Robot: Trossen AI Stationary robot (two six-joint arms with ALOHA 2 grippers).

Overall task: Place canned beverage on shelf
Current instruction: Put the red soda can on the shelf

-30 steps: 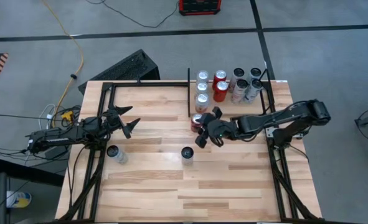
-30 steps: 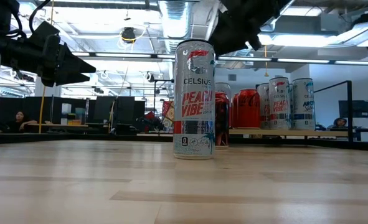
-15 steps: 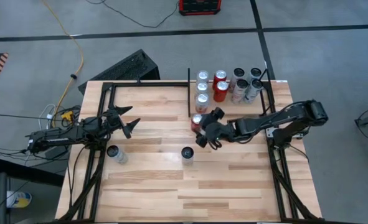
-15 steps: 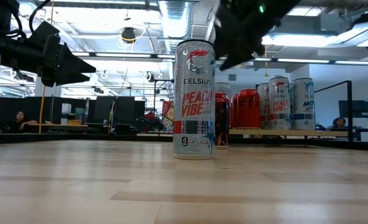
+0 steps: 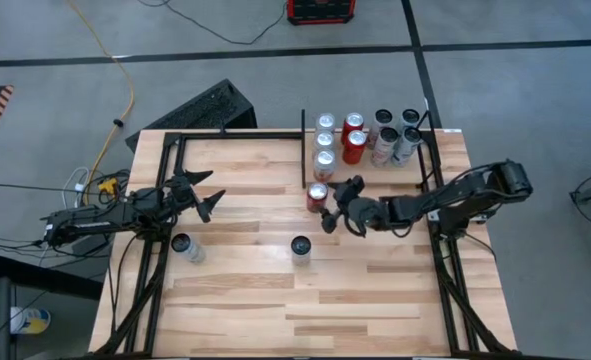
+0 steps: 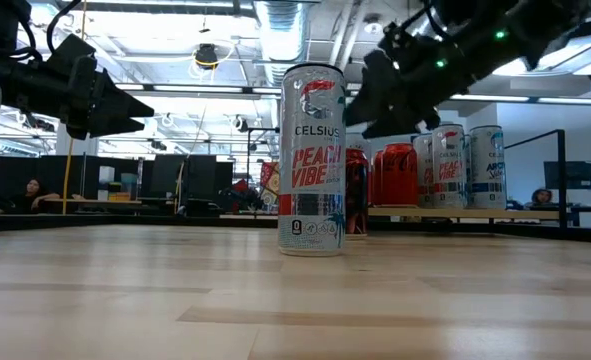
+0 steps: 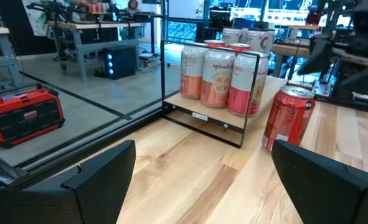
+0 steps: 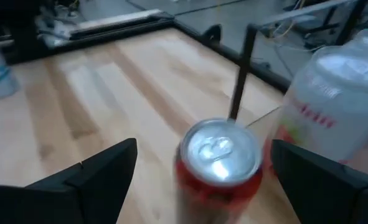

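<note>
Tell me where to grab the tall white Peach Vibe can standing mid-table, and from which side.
Grip the tall white Peach Vibe can across its round wall at about mid-height, coming in level from the right arm's side. It stands upright and alone on the light wooden plank surface, so both flanks are free, and the open right pincer is the nearer one.

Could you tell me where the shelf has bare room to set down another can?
The shelf is bare right of the divider bar, along its near edge in front of the red and Celsius cans. Behind that it is crowded: standing cans, two of them red.
</note>
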